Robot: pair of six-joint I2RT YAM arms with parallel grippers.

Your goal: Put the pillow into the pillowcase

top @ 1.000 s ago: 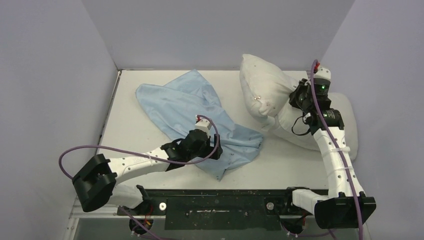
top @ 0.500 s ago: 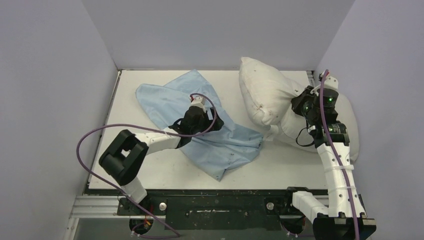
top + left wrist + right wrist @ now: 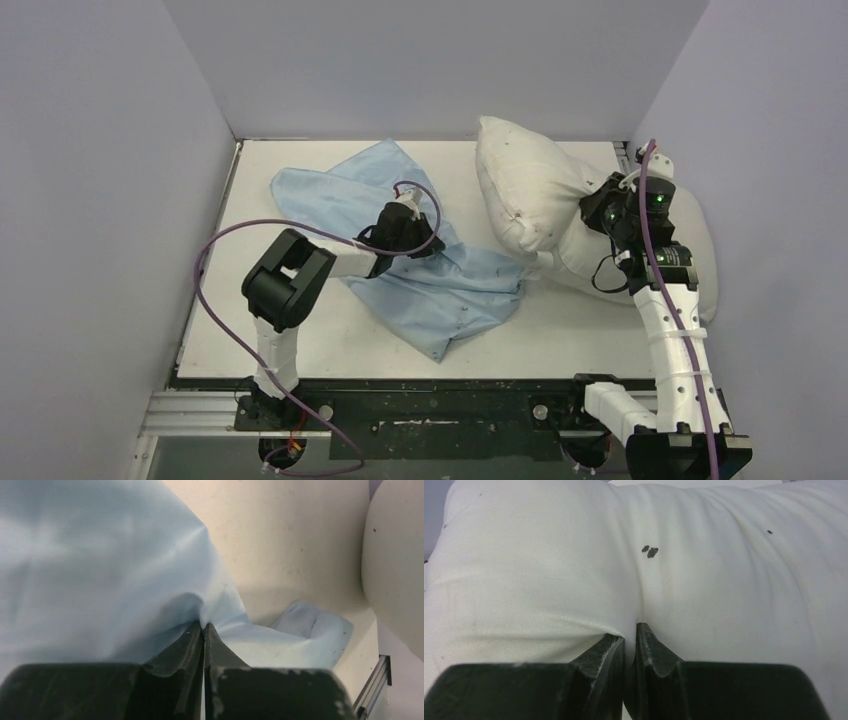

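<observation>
The light-blue pillowcase [image 3: 400, 270] lies crumpled across the middle of the table. My left gripper [image 3: 425, 243] is shut on a pinched fold of the pillowcase [image 3: 110, 580], seen at the fingertips in the left wrist view, where the gripper [image 3: 203, 626] sits. The plump off-white pillow [image 3: 525, 195] stands tilted at the back right, lifted off the table. My right gripper [image 3: 590, 208] is shut on a fold of the pillow [image 3: 549, 570] fabric, its jaws nearly together in the right wrist view, gripper [image 3: 630, 630].
Grey walls enclose the white table [image 3: 570, 320] on the left, back and right. The other part of the pillow bulges along the right edge under the right arm. A black rail [image 3: 430, 400] runs along the near edge. Purple cables loop off both arms.
My left arm has reached farther back over the pillowcase and its gripper has closed on a fold of the cloth. The right gripper and pillow have shifted slightly, still gripped.
</observation>
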